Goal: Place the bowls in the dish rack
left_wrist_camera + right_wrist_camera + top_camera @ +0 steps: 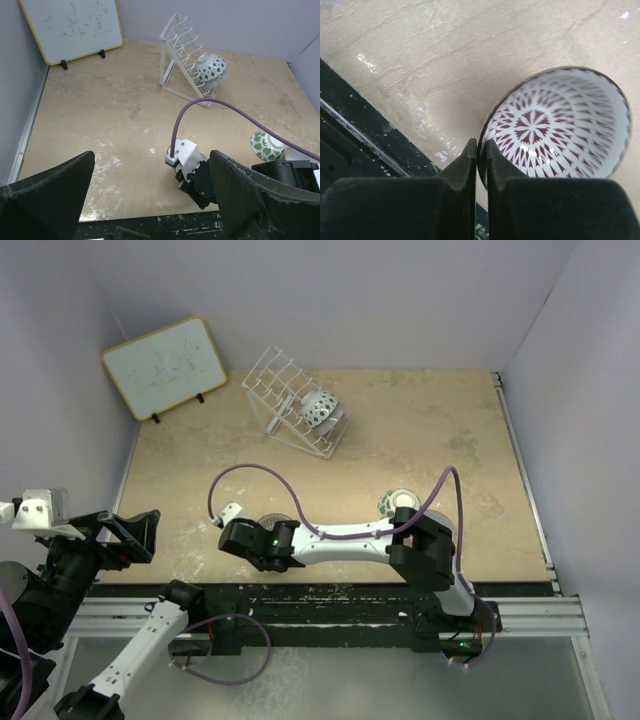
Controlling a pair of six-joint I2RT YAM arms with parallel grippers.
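My right gripper [481,150] is shut on the rim of the brown-and-white radial bowl [560,125], one finger inside and one outside. The bowl sits low over the table near the front edge. In the top view the right gripper [260,535] reaches left across the front and mostly hides that bowl [272,523]. The white wire dish rack [285,400] stands at the back with a dark-patterned bowl [320,408] in it, also seen in the left wrist view [210,67]. A green-and-white bowl [393,505] sits on the table near the right arm. My left gripper [130,532] is open and empty at the front left.
A framed whiteboard [165,365] leans at the back left. The purple cable [260,472] loops above the right arm. The black front rail [355,130] runs just beside the held bowl. Purple walls close in the table on three sides.
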